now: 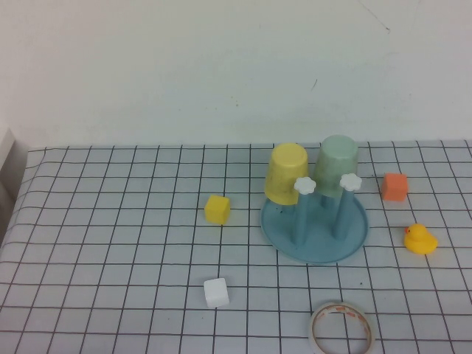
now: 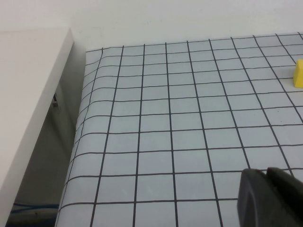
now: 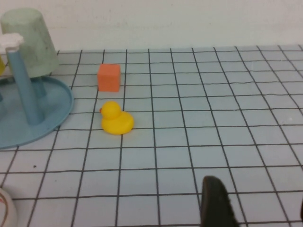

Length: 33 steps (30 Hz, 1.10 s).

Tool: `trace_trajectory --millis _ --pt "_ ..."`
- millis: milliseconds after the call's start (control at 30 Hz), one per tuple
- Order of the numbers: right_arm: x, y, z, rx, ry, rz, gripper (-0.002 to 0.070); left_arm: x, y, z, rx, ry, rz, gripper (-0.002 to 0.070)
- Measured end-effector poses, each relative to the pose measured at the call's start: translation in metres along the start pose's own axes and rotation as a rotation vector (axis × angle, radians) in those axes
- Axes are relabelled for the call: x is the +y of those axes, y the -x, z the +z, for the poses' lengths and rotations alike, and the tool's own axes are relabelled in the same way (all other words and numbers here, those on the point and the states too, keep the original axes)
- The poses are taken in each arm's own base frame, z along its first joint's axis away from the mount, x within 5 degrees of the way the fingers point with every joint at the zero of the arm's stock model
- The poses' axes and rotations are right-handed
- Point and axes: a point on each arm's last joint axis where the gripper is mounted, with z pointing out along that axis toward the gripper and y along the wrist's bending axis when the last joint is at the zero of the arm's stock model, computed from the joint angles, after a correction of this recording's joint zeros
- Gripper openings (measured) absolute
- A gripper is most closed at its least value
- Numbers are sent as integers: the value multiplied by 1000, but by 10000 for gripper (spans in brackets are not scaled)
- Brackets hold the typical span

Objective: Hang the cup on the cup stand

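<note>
The pale mint-green cup (image 1: pixel 338 164) sits upside down over a back peg of the light-blue cup stand (image 1: pixel 315 247), with a yellow cup (image 1: pixel 286 173) inverted beside it. Two front pegs with white flower caps (image 1: pixel 304 186) stand bare. Neither arm shows in the high view. In the right wrist view my right gripper (image 3: pixel 258 194) is open over bare cloth with nothing in it, well apart from the cup (image 3: pixel 29 42) and the stand (image 3: pixel 52 101). My left gripper (image 2: pixel 266 172) is shut on nothing, above the grid cloth near the table's left edge.
A yellow cube (image 1: pixel 217 209) lies left of the stand and a white cube (image 1: pixel 215 293) nearer the front. An orange cube (image 1: pixel 394 186) and a yellow rubber duck (image 1: pixel 419 240) sit to the stand's right. A tape roll (image 1: pixel 341 330) lies at the front edge.
</note>
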Motion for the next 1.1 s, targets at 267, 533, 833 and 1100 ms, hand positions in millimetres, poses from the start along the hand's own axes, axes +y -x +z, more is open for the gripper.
trace_trajectory --millis 267,533,833,1100 --pt "-2 0 0 -3 -23 -54 366 0 0 0 0 0 0 0" --pt "-2 0 0 -3 -25 -60 366 0 0 0 0 0 0 0" --pt "-2 0 0 -3 -25 -60 365 0 0 0 0 0 0 0" --pt "-2 0 0 -3 -25 -60 365 0 0 0 0 0 0 0"
